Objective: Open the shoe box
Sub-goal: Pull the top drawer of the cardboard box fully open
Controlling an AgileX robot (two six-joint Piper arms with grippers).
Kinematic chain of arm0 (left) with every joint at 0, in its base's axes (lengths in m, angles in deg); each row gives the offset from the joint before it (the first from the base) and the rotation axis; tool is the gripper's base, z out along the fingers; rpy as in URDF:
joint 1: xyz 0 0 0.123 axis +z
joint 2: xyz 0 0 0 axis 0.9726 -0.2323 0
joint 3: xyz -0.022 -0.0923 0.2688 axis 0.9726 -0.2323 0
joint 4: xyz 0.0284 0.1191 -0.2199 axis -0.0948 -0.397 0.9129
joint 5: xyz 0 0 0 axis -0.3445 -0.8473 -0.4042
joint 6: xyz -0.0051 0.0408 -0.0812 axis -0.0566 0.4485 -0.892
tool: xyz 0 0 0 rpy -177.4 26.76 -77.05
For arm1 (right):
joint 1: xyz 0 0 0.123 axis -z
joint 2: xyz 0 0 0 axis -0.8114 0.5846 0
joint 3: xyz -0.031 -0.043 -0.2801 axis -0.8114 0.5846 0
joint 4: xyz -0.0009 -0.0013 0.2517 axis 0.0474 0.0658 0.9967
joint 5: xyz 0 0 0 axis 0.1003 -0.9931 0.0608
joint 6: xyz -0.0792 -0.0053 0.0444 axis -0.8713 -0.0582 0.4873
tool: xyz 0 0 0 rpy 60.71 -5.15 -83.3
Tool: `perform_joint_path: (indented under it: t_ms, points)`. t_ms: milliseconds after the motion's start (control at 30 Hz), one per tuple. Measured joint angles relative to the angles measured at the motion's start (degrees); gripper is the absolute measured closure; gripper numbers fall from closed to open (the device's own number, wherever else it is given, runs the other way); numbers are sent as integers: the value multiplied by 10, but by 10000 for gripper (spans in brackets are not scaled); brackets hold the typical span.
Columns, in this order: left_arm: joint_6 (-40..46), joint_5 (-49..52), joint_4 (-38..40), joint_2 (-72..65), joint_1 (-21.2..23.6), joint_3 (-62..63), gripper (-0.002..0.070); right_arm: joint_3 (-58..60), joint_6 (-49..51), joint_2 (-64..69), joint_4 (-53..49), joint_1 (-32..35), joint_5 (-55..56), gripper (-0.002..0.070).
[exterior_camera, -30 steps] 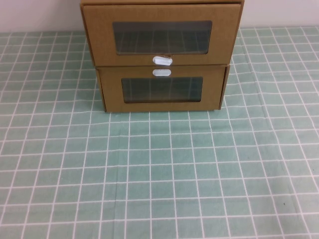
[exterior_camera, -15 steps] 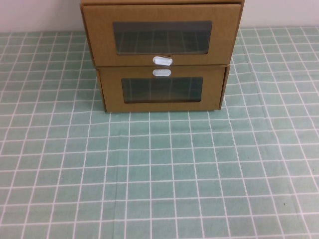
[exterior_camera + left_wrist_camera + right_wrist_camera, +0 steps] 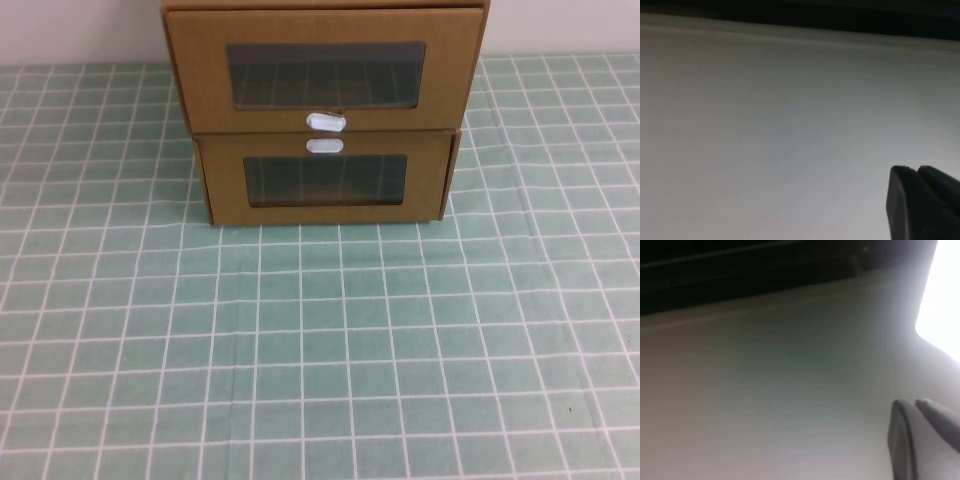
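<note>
While facing pale surface (image 3: 765,125): right end effector (image 3: 916,412) pressed together; left end effector (image 3: 916,175) unclear.

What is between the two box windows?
The top box's white tab and the bottom box's white tab, in the high view. The left tool and shut right tool appear only in their wrist views.

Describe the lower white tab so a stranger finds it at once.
With the left end effector and right end effector outside the high view, two windowed boxes stand stacked on the green cloth. The tab sits on the lower box, centred above its window. Unlike the upper tab, it lies below the seam between the boxes.
</note>
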Motion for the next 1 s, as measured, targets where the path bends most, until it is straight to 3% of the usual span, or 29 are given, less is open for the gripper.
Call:
perform_joint_path:
  t_ms: [100,367,467,600,700,833,1000]
  points:
    - [6,64,12,-59,0,89,680,-102,0,53,6,0,-116,689]
    - [8,377,77,-269,0,289,680,-312,0,259,-6,0,-472,689]
    - [8,404,69,-336,0,304,680,-326,0,330,-59,0,-553,690]
    - [4,398,81,-417,0,304,680,-325,0,396,-66,-6,-582,689]
    - [4,400,86,-476,0,313,680,-317,-18,434,-46,-45,-588,689]
    - [15,461,75,-562,1,364,680,-313,-137,504,-40,-151,-611,689]
    - [100,568,121,-663,1,475,680,-312,-217,600,-86,-293,-622,689]
